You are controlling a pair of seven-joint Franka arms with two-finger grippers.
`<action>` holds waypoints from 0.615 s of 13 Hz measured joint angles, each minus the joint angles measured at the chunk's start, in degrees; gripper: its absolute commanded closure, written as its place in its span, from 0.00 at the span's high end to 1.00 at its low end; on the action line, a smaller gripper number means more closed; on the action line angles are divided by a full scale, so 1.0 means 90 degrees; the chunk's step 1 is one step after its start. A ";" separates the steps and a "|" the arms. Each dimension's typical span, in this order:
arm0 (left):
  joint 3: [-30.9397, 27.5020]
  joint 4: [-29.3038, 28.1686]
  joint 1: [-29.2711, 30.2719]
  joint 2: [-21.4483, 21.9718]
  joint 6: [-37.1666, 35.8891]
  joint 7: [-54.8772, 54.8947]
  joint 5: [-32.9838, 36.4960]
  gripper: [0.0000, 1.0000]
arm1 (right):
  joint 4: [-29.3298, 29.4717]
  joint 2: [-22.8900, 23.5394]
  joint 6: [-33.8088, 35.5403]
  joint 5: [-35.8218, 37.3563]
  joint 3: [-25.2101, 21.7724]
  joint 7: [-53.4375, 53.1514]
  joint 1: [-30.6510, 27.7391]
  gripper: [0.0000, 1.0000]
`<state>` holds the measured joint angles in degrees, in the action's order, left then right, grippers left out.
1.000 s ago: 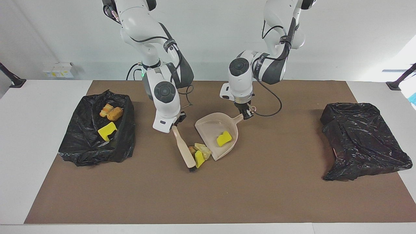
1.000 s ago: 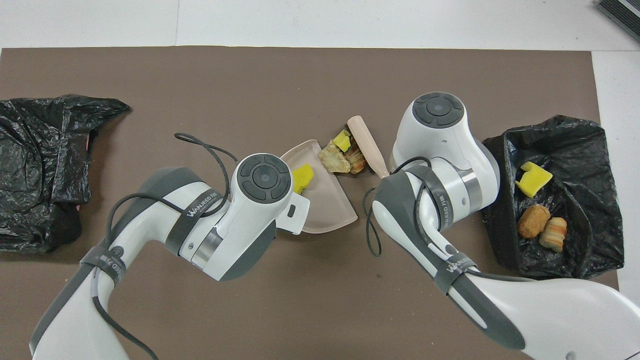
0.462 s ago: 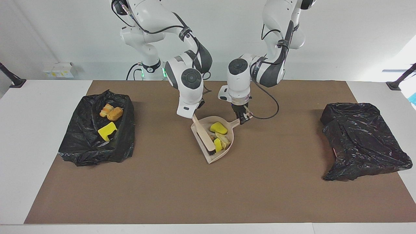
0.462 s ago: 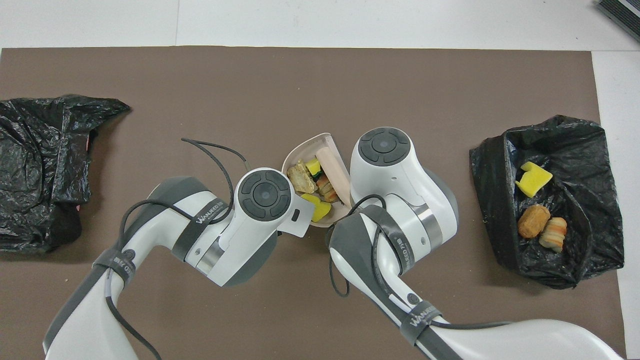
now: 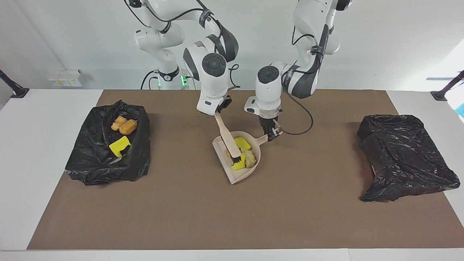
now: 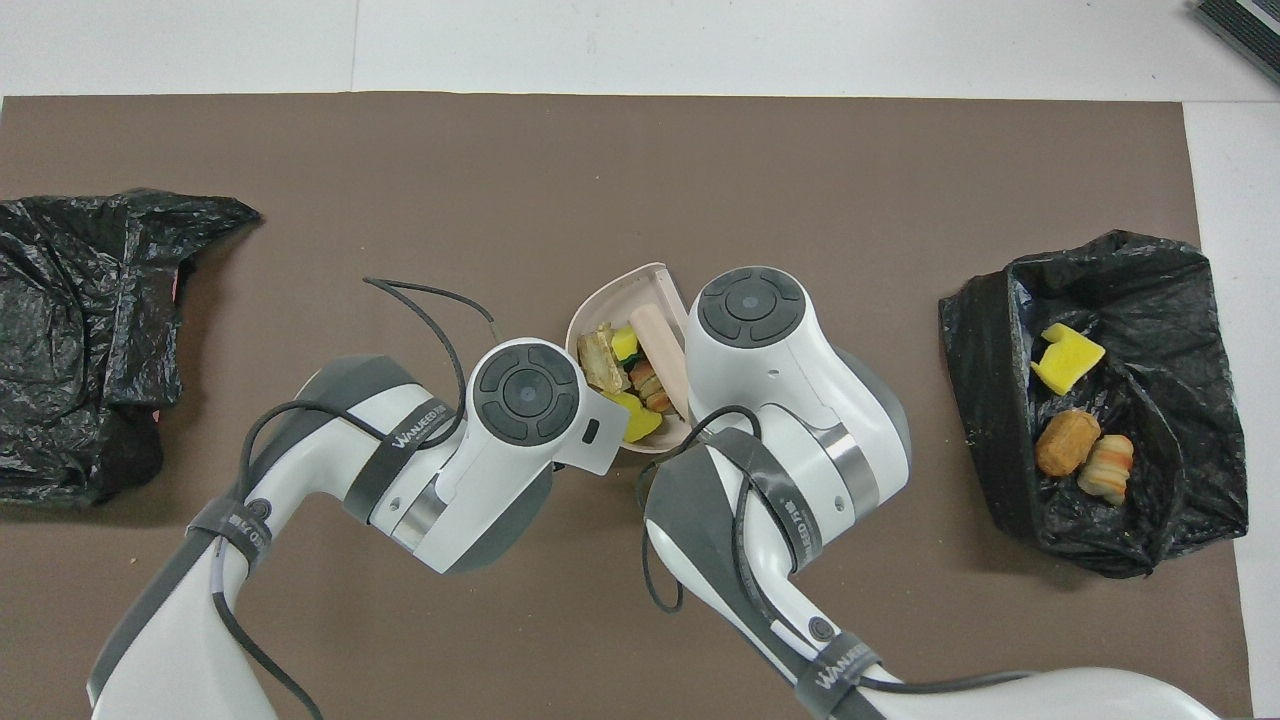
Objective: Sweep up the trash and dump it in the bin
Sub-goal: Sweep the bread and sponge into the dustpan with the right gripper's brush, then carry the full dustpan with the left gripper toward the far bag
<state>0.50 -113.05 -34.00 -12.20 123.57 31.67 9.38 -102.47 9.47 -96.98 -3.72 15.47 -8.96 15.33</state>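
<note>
A beige dustpan (image 5: 232,174) sits in the middle of the brown mat. My left gripper (image 5: 270,133) is shut on its handle. The trash (image 5: 249,158) lies inside the pan: yellow sponge pieces and tan chunks, also seen from overhead as trash (image 6: 604,358). My right gripper (image 5: 218,111) is shut on the handle of the beige brush (image 5: 226,136), whose dark bristles rest on the trash in the pan. The bin (image 5: 139,159), lined with a black bag, stands toward the right arm's end of the table. It holds two bread-like chunks and a yellow sponge piece (image 5: 119,146).
A second black bag (image 5: 402,156) lies crumpled toward the left arm's end of the table. Both wrists crowd over the dustpan (image 6: 612,292) in the overhead view and hide the grippers there. The bin (image 6: 975,330) stands apart from them on the mat.
The brush swept the pile off the mat into the dustpan. The pan turned and drew in toward the brush. The right arm then rose, standing the brush more upright in the pan.
</note>
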 measured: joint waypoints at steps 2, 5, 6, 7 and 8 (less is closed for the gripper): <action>-0.0009 0.0011 0.0261 0.0002 0.0035 0.0295 -0.0028 0.00 | 0.0020 -0.0233 0.0033 -0.0026 0.0006 -0.0439 0.0011 0.00; -0.0024 0.0163 0.0730 0.0015 -0.0017 0.0986 -0.0228 0.00 | 0.0053 -0.0345 0.0058 -0.0290 0.0096 -0.1298 0.0070 0.00; -0.0037 0.0316 0.0885 0.0020 -0.0149 0.1308 -0.0302 0.00 | 0.0052 -0.0345 0.0058 -0.0374 0.0143 -0.1559 0.0098 0.00; -0.0052 0.0522 0.1052 0.0028 -0.0373 0.1670 -0.0340 0.00 | 0.0052 -0.0346 0.0058 -0.0465 0.0194 -0.1765 0.0130 0.00; -0.0058 0.0727 0.1252 0.0035 -0.0606 0.2028 -0.0391 0.00 | 0.0049 -0.0353 0.0059 -0.0534 0.0235 -0.2036 0.0203 0.00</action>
<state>-0.02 -106.51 -22.73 -11.88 118.12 49.92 5.86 -102.03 6.29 -96.46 -8.53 17.59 -27.28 17.16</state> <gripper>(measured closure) 0.683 0.740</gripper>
